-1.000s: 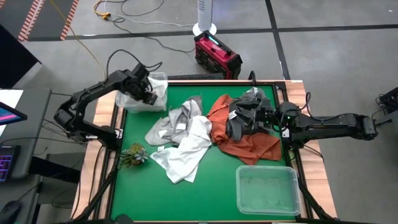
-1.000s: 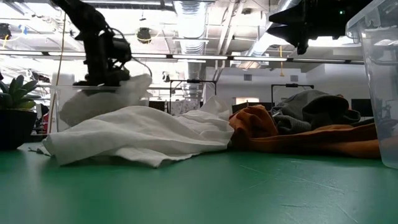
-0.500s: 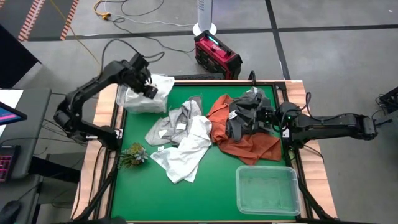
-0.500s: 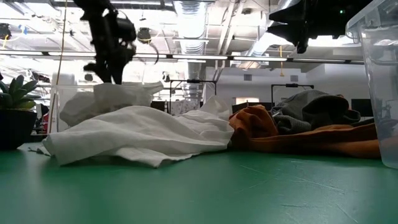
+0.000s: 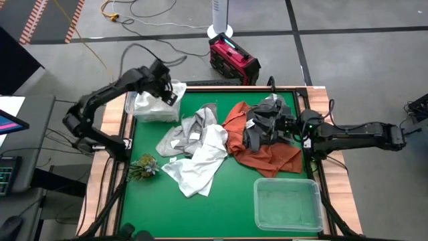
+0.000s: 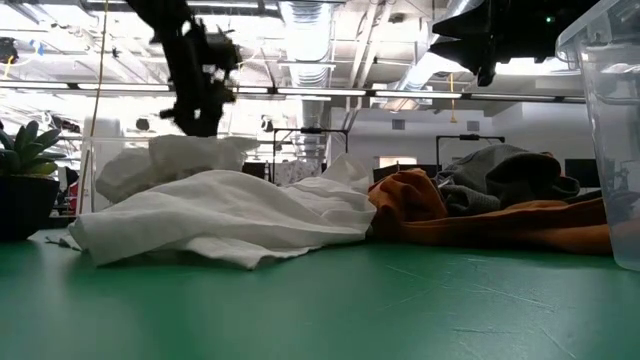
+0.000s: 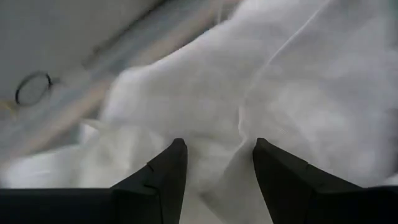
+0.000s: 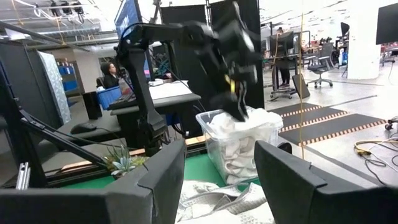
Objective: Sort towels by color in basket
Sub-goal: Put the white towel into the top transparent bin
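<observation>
Left claw [image 5: 167, 92] hovers released above the clear bin [image 5: 152, 104] at the far left corner of the green counter [image 5: 234, 201], its dark fingers [image 7: 163, 174] spread with nothing between them. Directly beneath it, a white towel [image 7: 292, 93] lies bunched inside that bin, mounding above the rim. Right claw [image 5: 284, 125] hangs over the far right part of the counter, also released and empty, above the dark grey towel [image 5: 262, 124]. This dark grey towel sits on top of the rust orange towel [image 5: 267, 157], which spreads flat under it. Just beside the orange one, toward the middle of the counter, a light grey towel [image 5: 184, 134] and a second white towel [image 5: 197, 167] lie crumpled and overlapping. A small green plant sprig [image 5: 143, 167] rests at the left edge of the counter. A second clear bin [image 5: 287, 204] stands at the near right corner, well apart from the heap.
</observation>
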{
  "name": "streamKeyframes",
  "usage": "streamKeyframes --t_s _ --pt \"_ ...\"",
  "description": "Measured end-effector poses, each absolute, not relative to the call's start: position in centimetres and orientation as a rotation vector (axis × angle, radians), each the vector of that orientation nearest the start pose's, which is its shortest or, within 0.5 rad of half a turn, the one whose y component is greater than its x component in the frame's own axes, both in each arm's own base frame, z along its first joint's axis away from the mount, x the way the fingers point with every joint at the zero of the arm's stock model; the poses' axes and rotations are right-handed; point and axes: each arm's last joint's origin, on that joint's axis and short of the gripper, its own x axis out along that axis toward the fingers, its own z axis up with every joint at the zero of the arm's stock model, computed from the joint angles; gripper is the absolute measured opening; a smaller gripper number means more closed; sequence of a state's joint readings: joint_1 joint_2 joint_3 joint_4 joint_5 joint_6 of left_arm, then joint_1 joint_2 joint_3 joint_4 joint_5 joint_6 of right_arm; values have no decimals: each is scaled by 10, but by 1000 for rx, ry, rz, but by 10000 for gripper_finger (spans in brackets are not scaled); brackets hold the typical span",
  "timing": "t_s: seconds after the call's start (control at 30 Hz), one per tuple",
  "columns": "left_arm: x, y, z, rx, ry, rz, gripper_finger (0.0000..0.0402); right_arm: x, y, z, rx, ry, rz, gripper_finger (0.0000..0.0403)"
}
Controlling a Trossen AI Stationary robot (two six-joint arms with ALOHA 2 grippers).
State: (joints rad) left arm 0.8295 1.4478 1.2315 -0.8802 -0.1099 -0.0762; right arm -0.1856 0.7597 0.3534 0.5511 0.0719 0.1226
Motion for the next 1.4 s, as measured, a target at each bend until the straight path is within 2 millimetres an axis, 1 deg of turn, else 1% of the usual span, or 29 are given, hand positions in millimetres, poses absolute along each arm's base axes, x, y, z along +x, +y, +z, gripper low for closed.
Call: streamKeyframes --t_s 0.1,0.17,0.23,0.33,0.37,0.47,0.53,0.63,0.7,0.8,0.9,1.0,1.13,1.17,1.3,1.4 --pt "190 212 245 -499 1131 868 173 170 -34 258 114 -160 -247 223" --pt "190 211 225 -541 1170 833 173 170 -34 258 113 -161 -247 223" --pt "190 211 213 -554 1188 818 173 170 -34 258 113 -163 -247 223" --pt "190 212 205 -574 1231 805 173 170 -34 258 113 -167 -247 223" --pt "190 212 209 -573 1226 805 173 170 -34 258 113 -167 -247 223" --pt "194 214 236 -533 1141 806 173 170 -34 258 113 -167 -247 223" --pt "194 214 252 -518 1119 804 173 170 -34 258 113 -166 -247 223" --pt "192 212 286 -469 1054 805 173 170 -34 258 113 -166 -247 223" --pt "189 209 307 -438 1025 799 173 170 -34 258 113 -164 -247 223" --pt "188 204 331 -363 998 767 173 170 -34 258 113 -162 -247 223" --pt "192 190 347 -242 949 658 173 170 -34 258 113 -163 -247 223" --pt "212 172 351 -139 901 481 173 170 -34 258 113 -163 -247 223" --pt "246 135 351 -20 852 306 173 170 -34 258 113 -163 -247 223" --pt "256 125 348 -6 843 271 173 170 -34 258 113 -162 -247 223" --pt "287 84 322 19 913 165 173 169 -34 256 114 -143 -249 223" --pt "302 55 306 41 984 112 173 166 -36 260 117 -93 -267 223"
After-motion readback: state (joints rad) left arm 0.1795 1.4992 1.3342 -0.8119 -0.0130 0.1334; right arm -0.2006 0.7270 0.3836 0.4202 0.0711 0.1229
